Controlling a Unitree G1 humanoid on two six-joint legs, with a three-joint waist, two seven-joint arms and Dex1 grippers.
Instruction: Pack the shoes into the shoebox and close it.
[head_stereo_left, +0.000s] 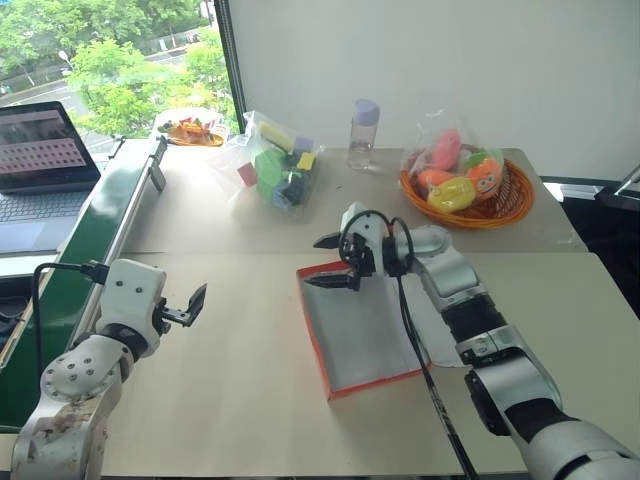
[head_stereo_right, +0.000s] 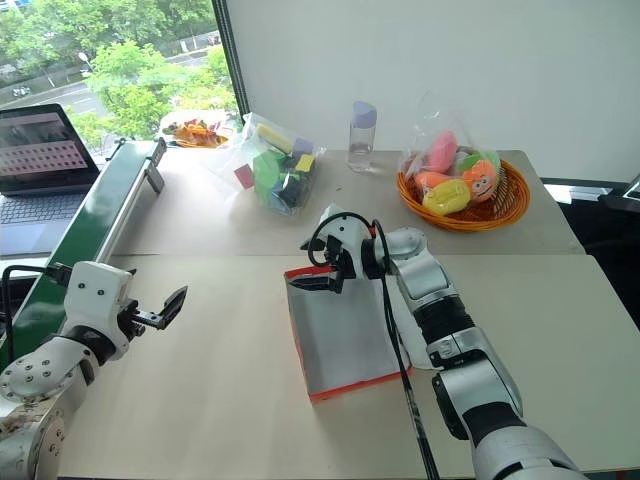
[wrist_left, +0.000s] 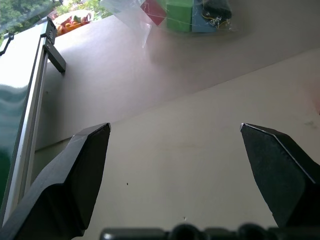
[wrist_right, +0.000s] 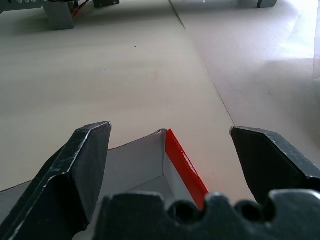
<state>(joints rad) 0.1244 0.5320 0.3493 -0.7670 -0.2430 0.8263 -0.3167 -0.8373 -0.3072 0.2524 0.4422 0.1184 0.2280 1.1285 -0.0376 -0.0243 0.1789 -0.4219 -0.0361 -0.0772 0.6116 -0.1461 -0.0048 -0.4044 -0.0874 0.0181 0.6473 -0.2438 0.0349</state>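
The shoebox (head_stereo_left: 312, 330) lies open in the middle of the table, with a red-orange rim and a grey-white inside that holds nothing. The shoes are out of view. My right gripper (head_stereo_left: 328, 262) hovers open over the box's far left corner; the right wrist view shows that red-edged corner (wrist_right: 185, 165) between the spread fingers. My left gripper (head_stereo_left: 195, 305) is open above bare table, well to the left of the box, with nothing between its fingers (wrist_left: 80, 170).
An orange basket (head_stereo_left: 515, 205) of toy fruit, a bottle (head_stereo_left: 363, 133) and a clear bag of coloured blocks (head_stereo_left: 278, 168) stand along the far side. A green conveyor (head_stereo_left: 95, 235) and a laptop (head_stereo_left: 40, 160) are at the left. A black cable (head_stereo_left: 415, 340) crosses the box.
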